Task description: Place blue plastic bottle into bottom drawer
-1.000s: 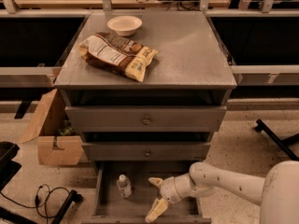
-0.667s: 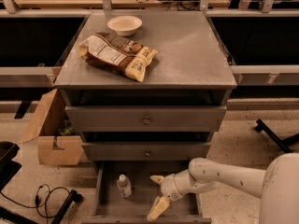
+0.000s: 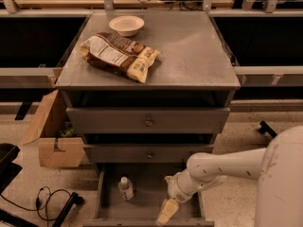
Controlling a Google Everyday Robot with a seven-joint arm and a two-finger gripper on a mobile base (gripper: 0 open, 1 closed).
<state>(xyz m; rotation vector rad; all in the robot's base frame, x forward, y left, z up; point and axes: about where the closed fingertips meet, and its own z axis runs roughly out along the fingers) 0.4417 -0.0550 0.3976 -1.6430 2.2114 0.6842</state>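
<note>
The blue plastic bottle (image 3: 125, 188) stands upright inside the open bottom drawer (image 3: 147, 212), at its left side, white cap up. My gripper (image 3: 166, 196) hangs over the drawer's middle, to the right of the bottle and apart from it. Its fingers are spread, one yellowish fingertip (image 3: 163, 213) pointing down near the drawer's front and the other near the back. It holds nothing.
The two upper drawers (image 3: 148, 122) are closed. A brown-and-yellow snack bag (image 3: 119, 55) and a white bowl (image 3: 126, 25) lie on the cabinet top (image 3: 194, 56). A cardboard box (image 3: 52, 136) stands to the left, with cables (image 3: 42, 200) on the floor.
The gripper has drawn slightly to the right, away from the bottle. The bottle has stayed standing in the drawer.
</note>
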